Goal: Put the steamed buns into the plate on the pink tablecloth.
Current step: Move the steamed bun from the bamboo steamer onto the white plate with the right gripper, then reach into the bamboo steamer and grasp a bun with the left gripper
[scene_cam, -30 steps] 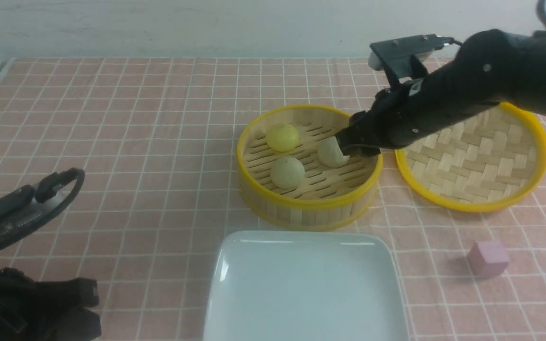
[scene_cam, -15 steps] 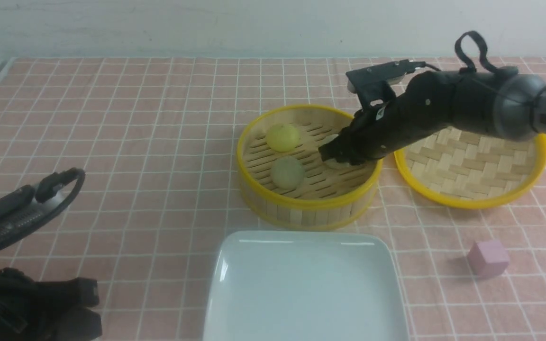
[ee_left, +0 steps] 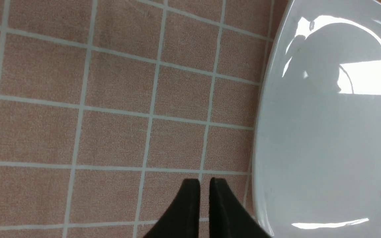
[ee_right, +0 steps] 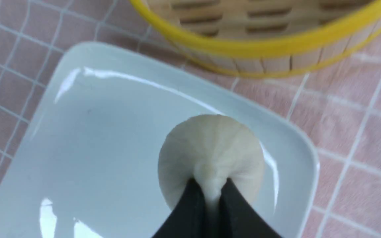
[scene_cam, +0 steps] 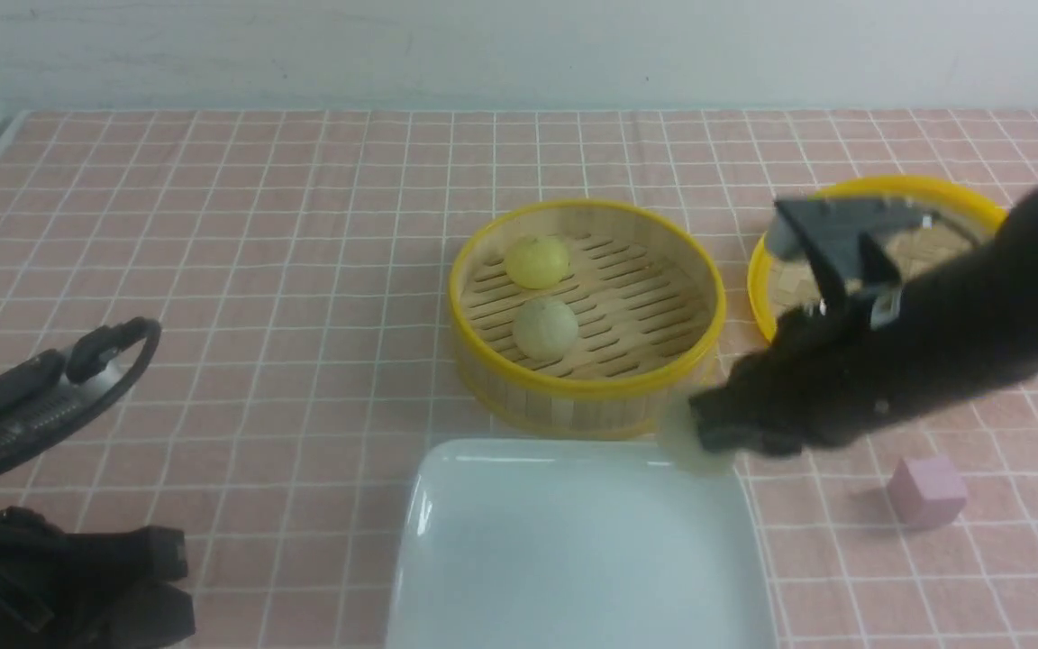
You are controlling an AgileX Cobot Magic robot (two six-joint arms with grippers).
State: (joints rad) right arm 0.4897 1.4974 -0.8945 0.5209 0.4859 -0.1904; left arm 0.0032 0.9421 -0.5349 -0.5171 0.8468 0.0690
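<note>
Right wrist view — bun (ee_right: 210,148) pinched, plate (ee_right: 94,138) beneath

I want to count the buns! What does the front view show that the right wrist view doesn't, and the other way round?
Only the front view: the yellow bun and beige bun in the steamer basket, the woven lid, the pink cube. Only the right wrist view: pleats on the held bun, its knot pinched by the right gripper. Both: that bun over the white plate, the basket's yellow rim, the pink tablecloth.
</note>
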